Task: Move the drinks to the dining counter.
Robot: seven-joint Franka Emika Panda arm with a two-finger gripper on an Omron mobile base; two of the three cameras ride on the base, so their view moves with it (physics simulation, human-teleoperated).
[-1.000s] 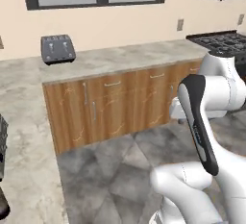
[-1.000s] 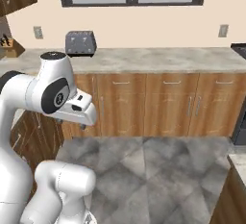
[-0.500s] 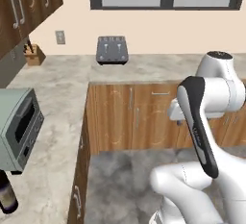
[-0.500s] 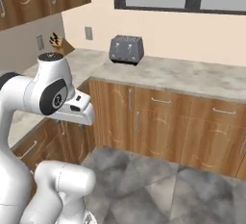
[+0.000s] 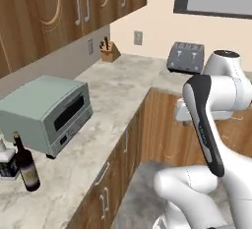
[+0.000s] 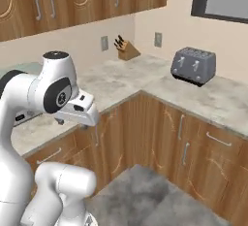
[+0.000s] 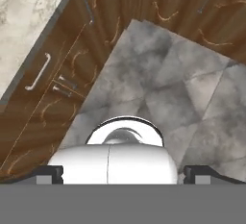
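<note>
At the lower left of the left base view, a dark wine bottle [image 5: 26, 163] stands on the marble worktop [image 5: 106, 125] beside a toaster oven [image 5: 47, 112], while the gripper [image 7: 123, 174] hangs wide open and empty over the floor.

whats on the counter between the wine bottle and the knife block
The toaster oven sits between the wine bottle and the knife block, then bare marble worktop, in the left base view.

- Even, diffuse light is being cast throughout; no glare is being seen.
- Soft shadows are being thrown under the toaster oven [image 5: 48, 112].
- Rendered edges are being shown slightly soft and pixelated.
</note>
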